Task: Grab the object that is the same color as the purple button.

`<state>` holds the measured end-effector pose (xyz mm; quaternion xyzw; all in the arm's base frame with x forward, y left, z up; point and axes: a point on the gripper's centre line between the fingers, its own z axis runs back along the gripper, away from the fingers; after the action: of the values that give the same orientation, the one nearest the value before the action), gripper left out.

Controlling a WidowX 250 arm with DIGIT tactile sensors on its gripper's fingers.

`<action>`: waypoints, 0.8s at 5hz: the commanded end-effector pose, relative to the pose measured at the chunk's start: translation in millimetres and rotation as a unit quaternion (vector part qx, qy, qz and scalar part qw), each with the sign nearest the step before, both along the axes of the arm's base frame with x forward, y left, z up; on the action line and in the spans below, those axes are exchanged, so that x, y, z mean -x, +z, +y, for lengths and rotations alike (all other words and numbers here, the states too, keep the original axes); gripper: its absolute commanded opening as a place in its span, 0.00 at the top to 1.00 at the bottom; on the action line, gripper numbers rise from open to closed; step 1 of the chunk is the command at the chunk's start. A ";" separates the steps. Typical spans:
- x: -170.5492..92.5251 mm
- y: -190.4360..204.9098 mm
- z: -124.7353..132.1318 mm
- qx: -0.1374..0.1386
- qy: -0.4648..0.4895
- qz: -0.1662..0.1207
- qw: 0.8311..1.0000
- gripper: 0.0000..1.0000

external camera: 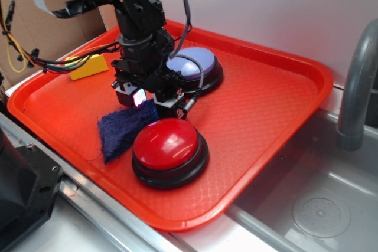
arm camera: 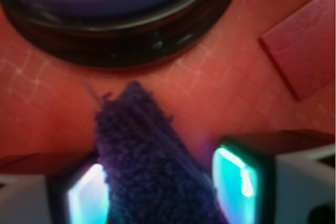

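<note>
Your end effector (arm camera: pixel 157 192) is down on the red tray (external camera: pixel 266 104), its pads (arm camera: pixel 233 174) set apart on either side of the purple cloth scrap (arm camera: pixel 147 166) without pinching it. The scrap lies mid-tray toward the left edge, between the purple button (external camera: pixel 192 63) and the red button (external camera: pixel 169 146).

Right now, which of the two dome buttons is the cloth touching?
The red dome button at the tray's near edge; the purple cloth lies against its base. The lavender button sits farther back, apart from it.

Even, soft light is filling the exterior view — the wrist view is blurring throughout, its fingertip pads (arm camera: pixel 86 195) glowing cyan.
</note>
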<state>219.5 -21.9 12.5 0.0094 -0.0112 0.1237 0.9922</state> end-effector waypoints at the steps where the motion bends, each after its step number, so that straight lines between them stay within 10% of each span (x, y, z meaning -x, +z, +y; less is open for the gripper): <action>1: 2.3 6.2 4.5 -0.010 0.011 -0.001 1.000 1.00; 4: -4.6 67.8 14.3 0.011 0.020 -0.010 1.000 1.00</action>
<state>214.6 -11.5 69.9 -0.0016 0.0120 0.1454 0.9893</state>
